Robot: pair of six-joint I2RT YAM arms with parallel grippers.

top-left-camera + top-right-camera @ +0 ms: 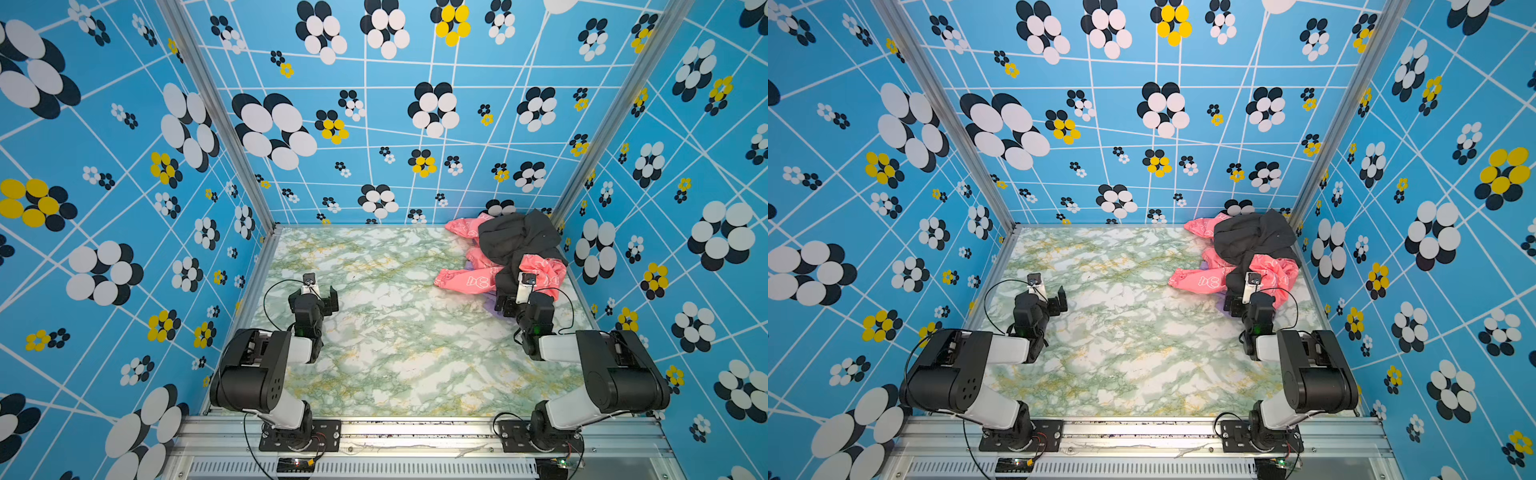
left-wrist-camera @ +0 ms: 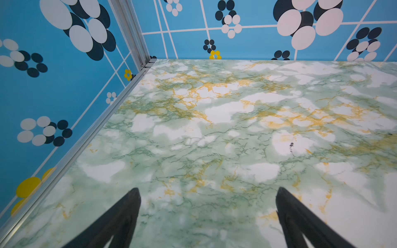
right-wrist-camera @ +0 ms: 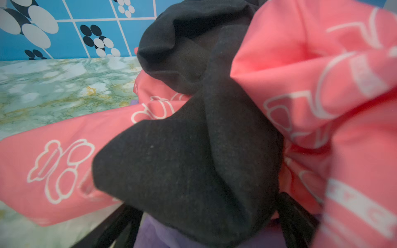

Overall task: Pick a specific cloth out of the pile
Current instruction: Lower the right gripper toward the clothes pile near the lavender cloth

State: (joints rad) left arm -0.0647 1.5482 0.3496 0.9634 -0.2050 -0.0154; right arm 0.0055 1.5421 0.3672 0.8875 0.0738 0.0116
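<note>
At mid-right in both top views, our open right gripper (image 1: 505,303) noses the pile (image 1: 515,245), where closing could pinch the black garment (image 3: 189,163), not the cloth (image 3: 163,238).

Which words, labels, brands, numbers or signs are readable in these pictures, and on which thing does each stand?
Nothing here can be read as text.
On the pink garment: white outline drawings, bow-like, not letters; its white band carries marks too blurred to read.
On the lavender cloth: only a plain patch shows; no lettering visible.
On the black garment: nothing.
</note>
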